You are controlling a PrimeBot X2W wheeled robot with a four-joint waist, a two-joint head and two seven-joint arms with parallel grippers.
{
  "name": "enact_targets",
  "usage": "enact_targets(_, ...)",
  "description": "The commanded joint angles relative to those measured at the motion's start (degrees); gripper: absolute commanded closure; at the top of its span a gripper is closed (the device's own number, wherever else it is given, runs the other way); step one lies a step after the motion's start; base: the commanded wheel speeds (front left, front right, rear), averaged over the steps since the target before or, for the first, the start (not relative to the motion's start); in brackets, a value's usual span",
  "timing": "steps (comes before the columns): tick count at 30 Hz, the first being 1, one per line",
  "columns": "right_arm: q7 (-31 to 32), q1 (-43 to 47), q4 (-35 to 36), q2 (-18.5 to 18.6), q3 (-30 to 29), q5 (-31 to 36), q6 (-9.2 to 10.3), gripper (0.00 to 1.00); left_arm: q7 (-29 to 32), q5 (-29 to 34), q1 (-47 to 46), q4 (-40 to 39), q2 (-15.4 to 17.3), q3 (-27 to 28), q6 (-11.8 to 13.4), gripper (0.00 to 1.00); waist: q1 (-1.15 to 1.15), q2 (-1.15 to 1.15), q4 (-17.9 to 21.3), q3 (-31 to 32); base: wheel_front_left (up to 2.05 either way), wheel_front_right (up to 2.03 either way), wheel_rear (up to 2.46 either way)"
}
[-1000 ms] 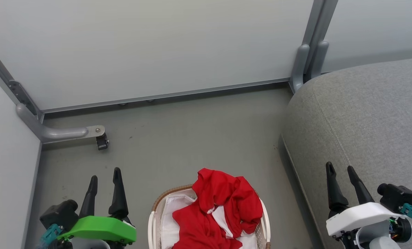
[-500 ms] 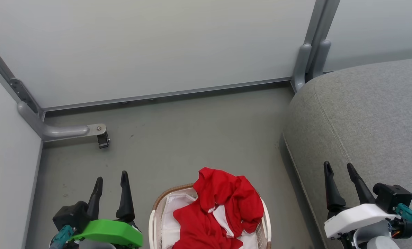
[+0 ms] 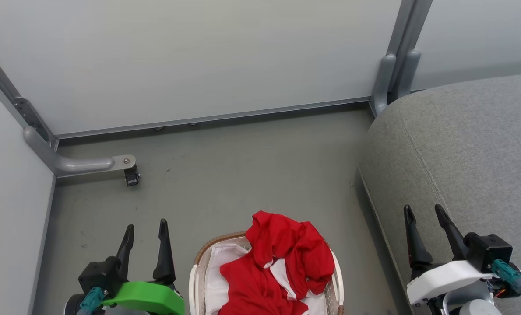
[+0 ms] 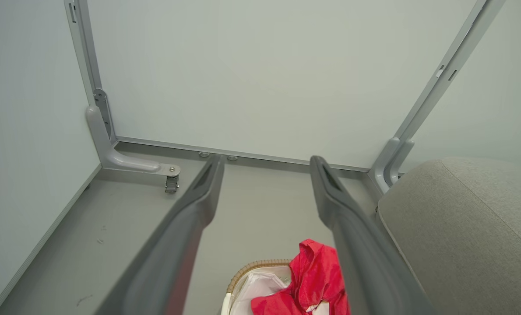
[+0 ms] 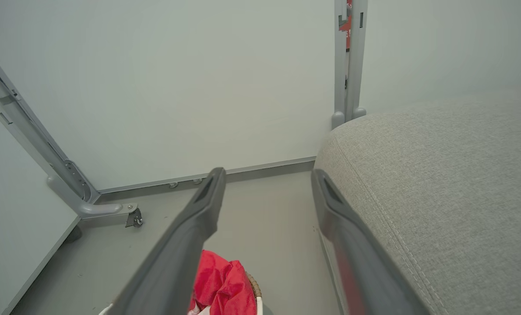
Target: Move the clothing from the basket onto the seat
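Soft, even, bright light; shadows are faint, with a thin dark band on the floor [image 3: 243, 175] beside the seat [image 3: 462, 144]. In both wrist views the near fingers [image 4: 186, 227] blur, and frame posts [image 4: 444, 74] lean at the edges

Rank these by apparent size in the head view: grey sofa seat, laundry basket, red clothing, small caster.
1. grey sofa seat
2. laundry basket and red clothing: about alike; the basket is partly covered and cropped, so not ranked.
3. small caster
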State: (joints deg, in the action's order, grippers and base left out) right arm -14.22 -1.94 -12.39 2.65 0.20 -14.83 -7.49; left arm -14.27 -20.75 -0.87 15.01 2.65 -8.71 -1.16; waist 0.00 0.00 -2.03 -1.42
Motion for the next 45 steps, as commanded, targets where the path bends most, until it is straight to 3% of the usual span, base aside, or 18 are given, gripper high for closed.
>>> enact_targets(1,-0.59,0.60,0.29,0.37,-0.01,1.13,0.00,0.00,-0.59,1.05,0.83,0.16,0.38,-0.12,0.25,0.00,0.00,0.00,-0.02,0.00,0.00,0.00,0.00)
enact_targets(35,-1.06,1.06,-0.35,0.39,0.15,2.56,0.00,0.00,-0.91,2.81,1.03,1.77,0.40,-0.88,0.00,0.00,0.00,0.00,0.20,0.39,0.00,0.00,0.00)
enact_targets(45,-1.05,-1.46,1.18,0.38,-0.32,3.11,0.00,0.00,-0.91,4.63,-2.36,2.36,0.38,-3.18,-0.60,0.00,0.00,0.00,0.88,-5.45,0.00,0.00,0.00)
